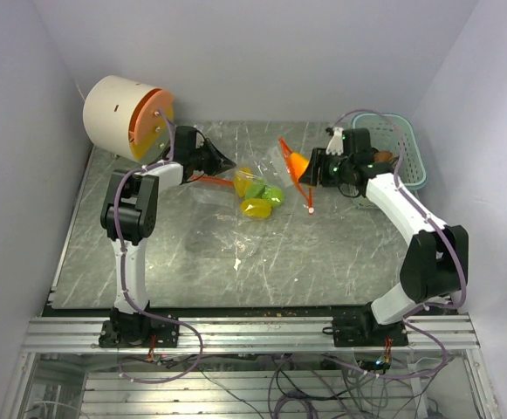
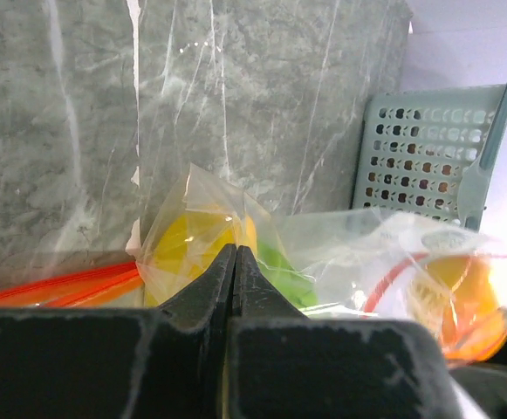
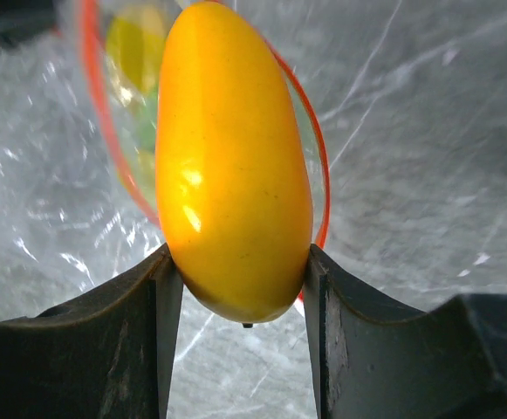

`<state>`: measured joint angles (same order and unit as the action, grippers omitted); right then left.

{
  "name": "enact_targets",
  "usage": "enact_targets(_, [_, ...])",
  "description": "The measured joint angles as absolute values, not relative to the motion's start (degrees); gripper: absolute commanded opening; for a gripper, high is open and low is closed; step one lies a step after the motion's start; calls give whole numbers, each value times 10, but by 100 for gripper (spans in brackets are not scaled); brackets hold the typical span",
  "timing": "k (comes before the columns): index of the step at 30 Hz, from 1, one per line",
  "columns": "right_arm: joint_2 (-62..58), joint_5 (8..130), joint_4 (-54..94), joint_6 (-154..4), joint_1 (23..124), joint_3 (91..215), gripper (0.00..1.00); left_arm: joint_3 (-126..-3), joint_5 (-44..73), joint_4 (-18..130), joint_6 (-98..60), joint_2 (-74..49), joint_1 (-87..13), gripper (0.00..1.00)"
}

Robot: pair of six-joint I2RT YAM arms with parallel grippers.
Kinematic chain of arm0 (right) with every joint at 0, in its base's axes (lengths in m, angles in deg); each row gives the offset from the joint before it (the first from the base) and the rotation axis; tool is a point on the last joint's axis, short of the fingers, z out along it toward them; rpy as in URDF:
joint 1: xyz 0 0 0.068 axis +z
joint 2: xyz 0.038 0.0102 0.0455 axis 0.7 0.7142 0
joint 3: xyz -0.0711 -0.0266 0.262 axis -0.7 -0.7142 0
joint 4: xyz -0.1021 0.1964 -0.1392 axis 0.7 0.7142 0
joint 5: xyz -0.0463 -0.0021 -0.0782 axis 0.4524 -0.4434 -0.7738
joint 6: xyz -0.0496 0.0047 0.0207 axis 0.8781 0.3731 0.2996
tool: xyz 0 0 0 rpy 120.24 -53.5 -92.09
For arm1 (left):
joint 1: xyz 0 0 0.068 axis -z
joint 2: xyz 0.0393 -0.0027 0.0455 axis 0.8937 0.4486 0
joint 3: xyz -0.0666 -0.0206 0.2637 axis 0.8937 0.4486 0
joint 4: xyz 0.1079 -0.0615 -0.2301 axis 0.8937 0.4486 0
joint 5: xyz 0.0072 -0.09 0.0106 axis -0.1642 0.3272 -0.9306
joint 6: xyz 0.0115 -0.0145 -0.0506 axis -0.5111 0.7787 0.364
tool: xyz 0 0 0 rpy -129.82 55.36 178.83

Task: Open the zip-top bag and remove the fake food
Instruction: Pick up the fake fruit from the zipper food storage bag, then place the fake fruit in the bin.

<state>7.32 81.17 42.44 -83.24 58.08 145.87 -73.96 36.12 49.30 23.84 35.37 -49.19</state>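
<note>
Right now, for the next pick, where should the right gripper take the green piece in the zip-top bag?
Probably grip the green piece across its width, coming from the right through the red-edged mouth of the zip-top bag: it lies nearest that opening, yellow pieces behind it. The left gripper pinches the opposite end. The right gripper must first drop the orange fruit.

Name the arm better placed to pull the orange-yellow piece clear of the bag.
Right. The right claw grips the orange-yellow piece at the mouth of the zip-top bag; the left claw is pinched shut on its plastic.
</note>
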Motion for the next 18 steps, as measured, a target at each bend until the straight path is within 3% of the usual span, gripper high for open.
enact_targets(8, [52,751,436,-865,516,1572,17,-740,361,498,232,354,-490,7])
enact_targets(15, [45,668,456,-905,430,1596,17,-740,363,503,225,354,-490,7])
enact_targets(17, [45,641,465,-911,409,1597,21,-740,365,505,224,354,-490,7])
enact_targets(18, [45,629,467,-914,398,1595,28,-740,366,504,224,354,-490,7])
